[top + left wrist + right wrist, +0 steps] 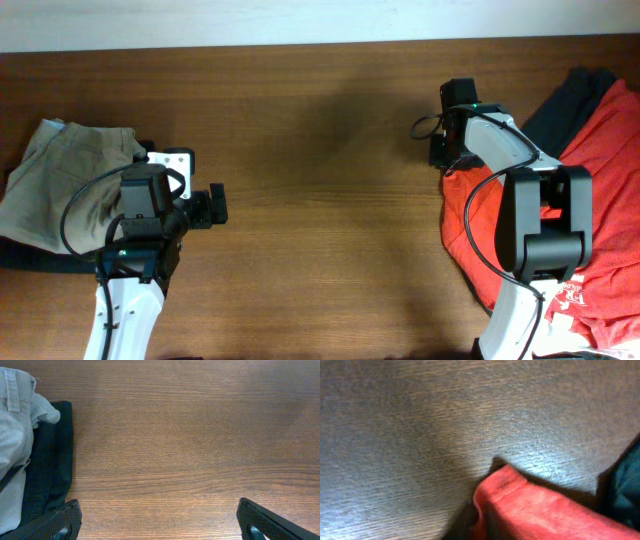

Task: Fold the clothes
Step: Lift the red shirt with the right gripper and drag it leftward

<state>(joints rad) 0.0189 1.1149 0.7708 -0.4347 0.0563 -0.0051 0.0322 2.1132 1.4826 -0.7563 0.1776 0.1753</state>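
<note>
T-shirt lies on the table's right, trousers (atop another garment) left.

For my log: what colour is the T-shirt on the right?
The T-shirt is orange-red; clearest overhead.

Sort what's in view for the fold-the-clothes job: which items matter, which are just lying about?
Job:
- orange-red T-shirt, crumpled at the table's right side, white lettering showing near the bottom edge

Lying about:
- beige khaki garment, folded at the left
- black garment under the khaki one
- dark garment next to the T-shirt's upper edge
</note>
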